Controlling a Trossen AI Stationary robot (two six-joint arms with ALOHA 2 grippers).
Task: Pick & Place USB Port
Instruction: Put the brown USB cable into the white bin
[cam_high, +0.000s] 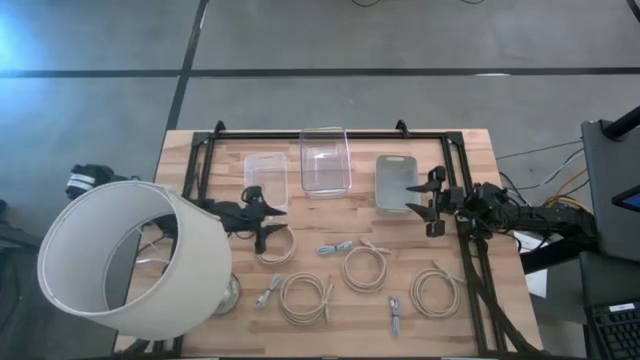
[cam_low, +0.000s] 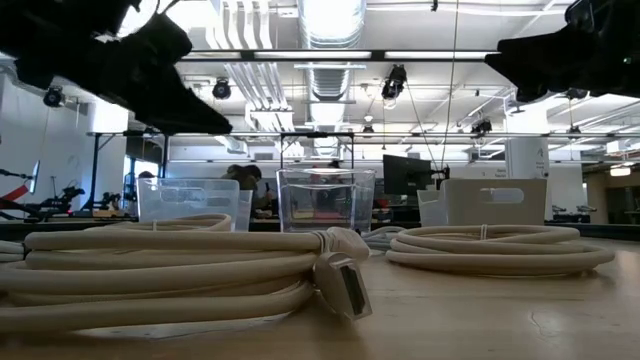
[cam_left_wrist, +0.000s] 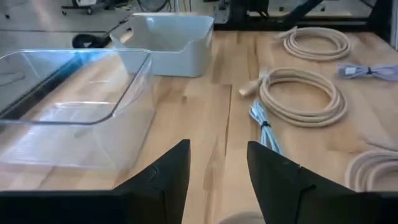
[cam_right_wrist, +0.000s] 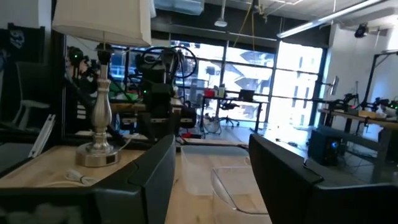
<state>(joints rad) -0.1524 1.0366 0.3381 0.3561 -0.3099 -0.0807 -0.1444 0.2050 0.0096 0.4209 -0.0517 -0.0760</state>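
Several coiled beige USB cables lie on the wooden table, one (cam_high: 363, 268) in the middle, one (cam_high: 305, 298) near the front and one (cam_high: 436, 292) at the right. Small grey USB cables lie among them, one (cam_high: 335, 247) in the middle and one (cam_high: 394, 315) at the front. My left gripper (cam_high: 272, 225) is open and empty, high above a coil (cam_high: 277, 250) in front of the left clear bin (cam_high: 265, 175). Its fingers (cam_left_wrist: 168, 171) frame bare wood. My right gripper (cam_high: 415, 198) is open and empty, over the grey bin (cam_high: 396, 170).
A second clear bin (cam_high: 325, 160) stands at the back middle. A lamp with a large white shade (cam_high: 130, 260) covers the table's left front corner. A black frame (cam_high: 330, 133) runs round the table's back and sides. In the low view a coil's USB plug (cam_low: 345, 285) lies closest.
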